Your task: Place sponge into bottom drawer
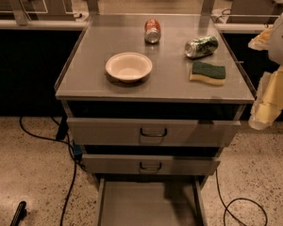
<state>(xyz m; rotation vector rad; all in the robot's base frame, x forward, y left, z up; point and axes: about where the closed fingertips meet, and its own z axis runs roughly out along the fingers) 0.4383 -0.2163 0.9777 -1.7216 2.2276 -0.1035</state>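
The sponge [207, 73], dark green on top with pale yellow foam below, lies flat near the right front corner of the grey cabinet top [99, 41]. The bottom drawer [148, 204] is pulled out at the foot of the cabinet, and its flat grey floor shows nothing in it. My gripper [267, 100], pale yellow and white, hangs at the right edge of the view. It is beside the cabinet's right front corner, to the right of the sponge and higher, apart from it.
A crushed green can [201, 46] lies just behind the sponge. A red can [152, 30] lies at the back middle and a white bowl [129, 66] at the front middle. Two upper drawers [153, 132] are slightly out. Cables [240, 206] run over the floor.
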